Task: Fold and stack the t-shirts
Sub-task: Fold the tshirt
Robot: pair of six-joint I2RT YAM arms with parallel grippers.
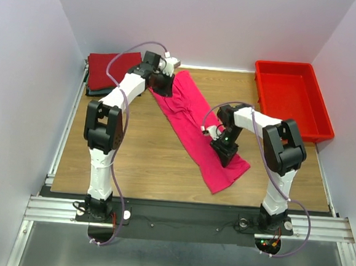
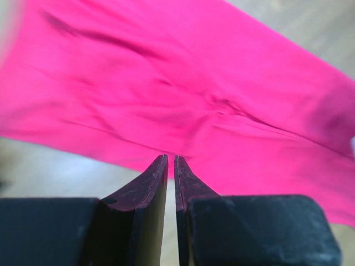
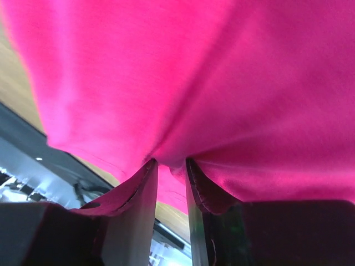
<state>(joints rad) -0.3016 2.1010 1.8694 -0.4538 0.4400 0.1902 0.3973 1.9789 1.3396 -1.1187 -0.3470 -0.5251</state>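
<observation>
pink t-shirt runs far-left to near-right; right gripper part open at its near end, left gripper nearly closed at far end, grip unclear.

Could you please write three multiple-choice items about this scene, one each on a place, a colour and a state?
1. Where is the bin?
A. At the far right of the table
B. At the far left
C. Between the arm bases

2. What colour is the top shirt of the stack?
A. Green
B. Dark red
C. White

3. What is the right gripper doing?
A. Hanging wide open over the bin
B. Poised part open at the pink shirt
C. Holding the stack

Answers:
1 A: the top view shows it in the far right corner.
2 B: the uppermost folded layer is dark red.
3 B: its jaws are part open over the pink cloth.
</observation>
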